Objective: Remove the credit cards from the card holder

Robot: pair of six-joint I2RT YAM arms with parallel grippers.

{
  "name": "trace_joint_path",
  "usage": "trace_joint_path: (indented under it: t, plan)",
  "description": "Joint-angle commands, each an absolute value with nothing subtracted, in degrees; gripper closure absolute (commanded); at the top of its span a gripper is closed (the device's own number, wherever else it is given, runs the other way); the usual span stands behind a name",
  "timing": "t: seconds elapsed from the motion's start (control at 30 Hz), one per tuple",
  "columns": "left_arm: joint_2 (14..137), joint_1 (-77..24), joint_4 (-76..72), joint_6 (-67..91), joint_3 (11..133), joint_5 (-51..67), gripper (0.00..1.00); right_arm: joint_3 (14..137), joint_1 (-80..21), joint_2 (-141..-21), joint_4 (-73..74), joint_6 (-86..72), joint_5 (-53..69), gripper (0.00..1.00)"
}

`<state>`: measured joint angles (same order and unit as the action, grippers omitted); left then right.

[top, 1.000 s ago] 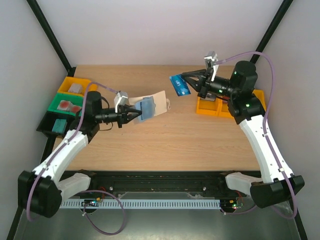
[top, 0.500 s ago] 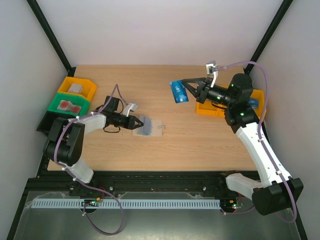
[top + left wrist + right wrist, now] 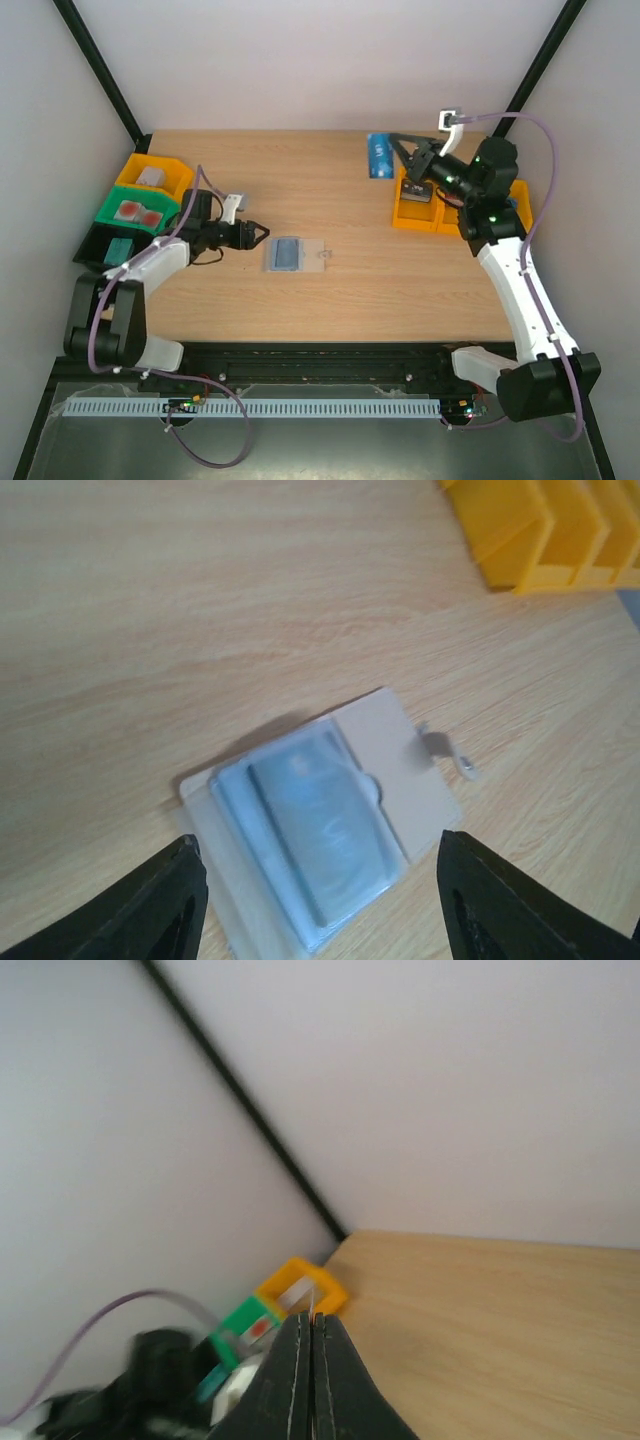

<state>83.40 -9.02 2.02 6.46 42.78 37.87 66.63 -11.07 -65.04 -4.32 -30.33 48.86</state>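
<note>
The card holder point(image 3: 293, 253) lies opened flat on the wood table, blue inside facing up, its snap tab pointing right. In the left wrist view the card holder point(image 3: 320, 825) fills the space ahead of the fingers, with a bluish card-like layer in its pocket. My left gripper point(image 3: 256, 235) is open just left of it, touching nothing. My right gripper point(image 3: 402, 152) is raised at the back right, shut on a blue credit card point(image 3: 380, 156). In the right wrist view the card shows only as a thin edge between the pressed fingers point(image 3: 296, 1360).
Yellow bins point(image 3: 418, 212) stand under and right of the right gripper. Yellow point(image 3: 152, 175), green point(image 3: 135, 208) and black bins line the left edge. A black frame post point(image 3: 240, 1090) runs up the back corner. The left wrist view shows a yellow bin point(image 3: 540, 530).
The left gripper lowered the card holder onto the table, let go, opened and drew back to the left. The right gripper carried the blue card to the right, toward the yellow bins.
</note>
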Motion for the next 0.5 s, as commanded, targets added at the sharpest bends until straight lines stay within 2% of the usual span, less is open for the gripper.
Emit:
trace_joint_path:
  t: [0.0,0.23,0.47]
  plan:
    - [75.21,-9.03,1.74,3.47,42.42,38.45,0.32,66.83,-2.51,-65.88,-4.94,-36.88,41.07,0.98]
    - [67.79,-9.05,-5.15,9.38,38.83,37.29,0.18,55.59,17.23,-65.47,-19.10,-57.99,28.92,0.98]
    - [63.85,-9.05,-8.42,12.93,35.77,32.91,0.14,50.84,22.56,-68.57,-23.29,-64.50,7.89,0.98]
